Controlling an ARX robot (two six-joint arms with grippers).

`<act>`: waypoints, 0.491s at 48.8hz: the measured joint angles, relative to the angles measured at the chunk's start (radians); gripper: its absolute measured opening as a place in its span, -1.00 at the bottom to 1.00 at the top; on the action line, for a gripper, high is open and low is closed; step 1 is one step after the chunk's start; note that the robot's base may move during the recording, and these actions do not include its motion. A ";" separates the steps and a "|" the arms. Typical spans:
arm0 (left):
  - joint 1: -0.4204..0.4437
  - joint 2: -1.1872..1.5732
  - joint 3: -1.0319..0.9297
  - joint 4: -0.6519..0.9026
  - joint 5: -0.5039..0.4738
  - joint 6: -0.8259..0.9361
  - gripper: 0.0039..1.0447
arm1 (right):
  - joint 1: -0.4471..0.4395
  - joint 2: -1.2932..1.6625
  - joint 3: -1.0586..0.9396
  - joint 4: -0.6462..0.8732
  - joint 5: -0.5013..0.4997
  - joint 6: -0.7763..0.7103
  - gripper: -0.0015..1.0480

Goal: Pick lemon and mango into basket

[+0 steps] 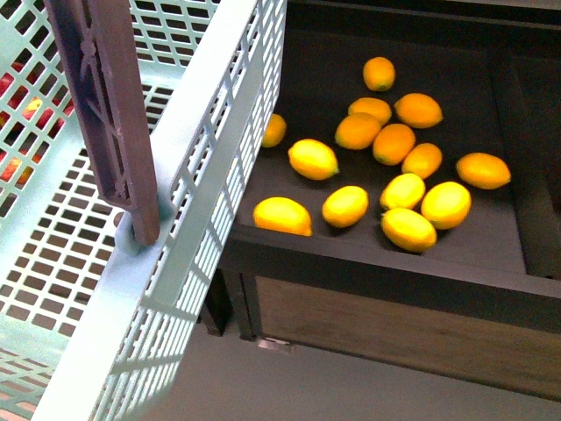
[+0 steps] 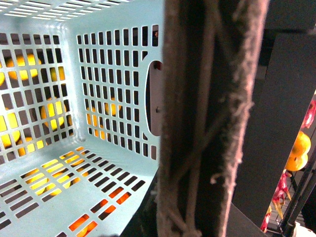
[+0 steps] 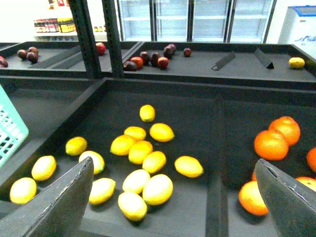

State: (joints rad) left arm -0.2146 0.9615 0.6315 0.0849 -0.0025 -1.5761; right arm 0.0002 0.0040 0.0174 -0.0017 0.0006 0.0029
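The light blue basket fills the left of the front view, tilted, with its brown handle across it; no fruit shows inside it. My left gripper is shut on that handle, which hides its fingers in the left wrist view. Several yellow lemons lie in a dark bin right of the basket. My right gripper is open and empty in front of these lemons. Dark maroon mangoes lie in a far tray. Neither gripper shows in the front view.
Orange tangerines lie in the compartment beside the lemons, past a dark divider. Dark shelf posts rise at the back. The bin's front wall stands below the lemons. Red and yellow things show through the basket's slots.
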 joint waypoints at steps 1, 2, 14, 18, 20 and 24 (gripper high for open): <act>0.000 0.000 0.000 0.000 0.001 0.000 -0.91 | 0.000 0.000 0.000 0.000 -0.001 0.000 0.83; 0.000 0.000 0.000 0.000 0.002 0.000 -0.91 | 0.000 0.000 0.000 0.000 0.000 0.000 0.83; 0.000 0.002 0.000 0.000 0.000 0.000 -0.91 | 0.000 0.000 0.000 0.000 0.000 0.000 0.83; 0.000 0.002 0.000 0.000 0.002 0.000 -0.91 | 0.000 0.000 0.000 0.000 0.000 0.000 0.83; 0.000 0.002 0.000 0.000 0.002 0.000 -0.91 | 0.000 0.000 0.000 0.000 -0.001 0.000 0.83; 0.000 0.000 0.000 0.000 -0.001 0.000 -0.91 | 0.000 0.000 0.000 0.000 0.000 0.000 0.83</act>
State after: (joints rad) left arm -0.2146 0.9611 0.6319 0.0849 -0.0032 -1.5757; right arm -0.0002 0.0036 0.0174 -0.0017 0.0006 0.0029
